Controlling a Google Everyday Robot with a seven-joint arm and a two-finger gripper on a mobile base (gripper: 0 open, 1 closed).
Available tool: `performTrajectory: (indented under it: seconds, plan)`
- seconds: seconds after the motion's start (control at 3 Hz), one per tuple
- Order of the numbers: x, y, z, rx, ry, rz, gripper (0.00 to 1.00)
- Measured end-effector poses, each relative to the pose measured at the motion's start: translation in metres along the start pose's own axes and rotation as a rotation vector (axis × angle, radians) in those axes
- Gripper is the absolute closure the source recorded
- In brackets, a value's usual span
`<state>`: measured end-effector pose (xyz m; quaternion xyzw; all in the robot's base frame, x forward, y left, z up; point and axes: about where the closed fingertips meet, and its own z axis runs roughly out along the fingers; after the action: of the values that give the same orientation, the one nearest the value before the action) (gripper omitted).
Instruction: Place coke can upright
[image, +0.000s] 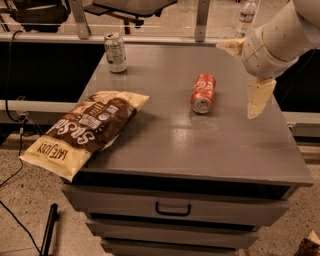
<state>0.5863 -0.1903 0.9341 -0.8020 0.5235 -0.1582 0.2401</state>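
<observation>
The red coke can (203, 93) lies on its side on the grey cabinet top (165, 145), right of the middle, its silver end facing the front edge. My gripper (246, 73) hangs over the cabinet's right side, just to the right of the can and above it, not touching it. It is open and empty: one cream finger (260, 98) points down, the other (230, 46) sticks out toward the back left.
A silver-white can (115, 52) stands upright at the back left corner. A brown and yellow chip bag (85, 131) lies over the left front edge. A water bottle (247, 15) stands behind the cabinet. Drawers (172, 209) are below.
</observation>
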Motion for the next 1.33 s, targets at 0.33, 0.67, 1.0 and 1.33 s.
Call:
performTrajectory:
  seconds: [0.33,0.67,1.0,1.33]
  plan:
    - [0.001,-0.002,-0.001,0.004,-0.001,-0.073,0.00]
    - [-0.010,-0.002,0.013,-0.005,0.004,-0.172,0.00]
    - [-0.013,-0.002,0.021,-0.015,-0.026,-0.338,0.00]
    - [-0.011,-0.001,0.025,-0.022,-0.101,-0.478,0.00]
